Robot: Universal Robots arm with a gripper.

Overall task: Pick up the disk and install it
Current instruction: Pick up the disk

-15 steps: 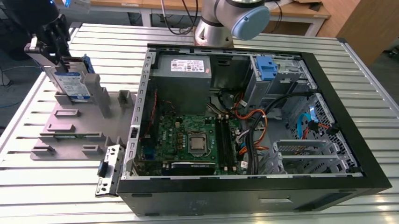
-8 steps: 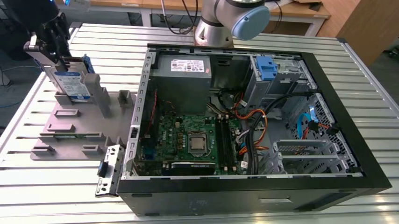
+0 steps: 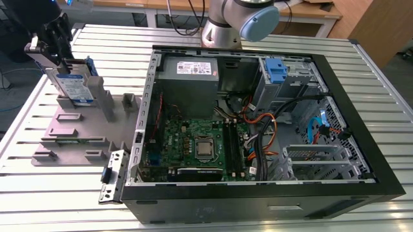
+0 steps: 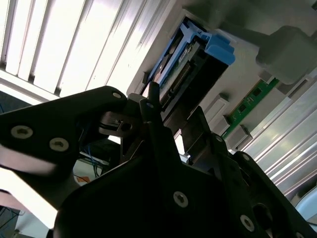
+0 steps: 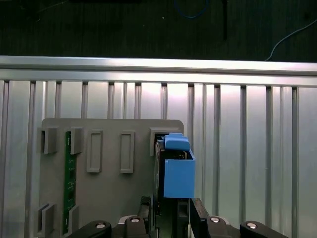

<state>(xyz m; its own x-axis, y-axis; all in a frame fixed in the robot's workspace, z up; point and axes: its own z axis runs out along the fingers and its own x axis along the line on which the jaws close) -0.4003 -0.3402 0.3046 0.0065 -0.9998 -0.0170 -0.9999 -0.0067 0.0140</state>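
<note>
Pickup stage: the pincer (image 3: 57, 55) is at the top edge of the disk (image 3: 76, 89), which stands upright in the grey holder (image 3: 74, 128); I cannot tell whether it is clamped, and lifting likely calls for a straight pull.

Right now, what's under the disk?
The disk stands on edge in a slot of the grey fixture plate, which lies on the slatted table. Its lower edge is hidden by the slot walls, so the seating cannot be seen.

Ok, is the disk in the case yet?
No, the disk stands upright in the grey holder outside the case, on the exterior view's left.
</note>
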